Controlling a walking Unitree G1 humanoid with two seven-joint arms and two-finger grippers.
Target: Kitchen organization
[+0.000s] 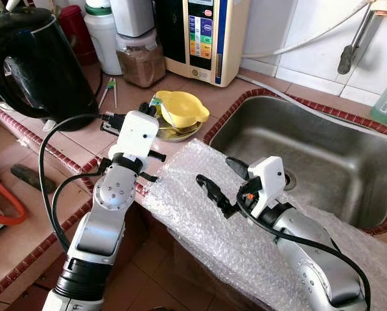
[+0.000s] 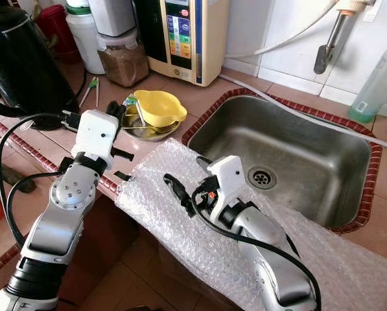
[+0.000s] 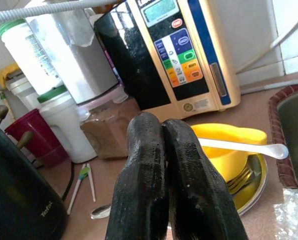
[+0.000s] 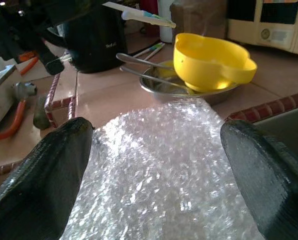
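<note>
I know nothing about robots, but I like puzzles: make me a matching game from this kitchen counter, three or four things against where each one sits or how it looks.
Things:
1. yellow plastic bowl
2. sheet of clear bubble wrap
3. black electric kettle
4. left gripper

Place or state:
A. fingers pressed shut
B. draped over the counter edge beside the steel sink
C. resting in a shallow metal dish
D. standing at the counter's far left

Pairs: 1-C, 2-B, 3-D, 4-A
</note>
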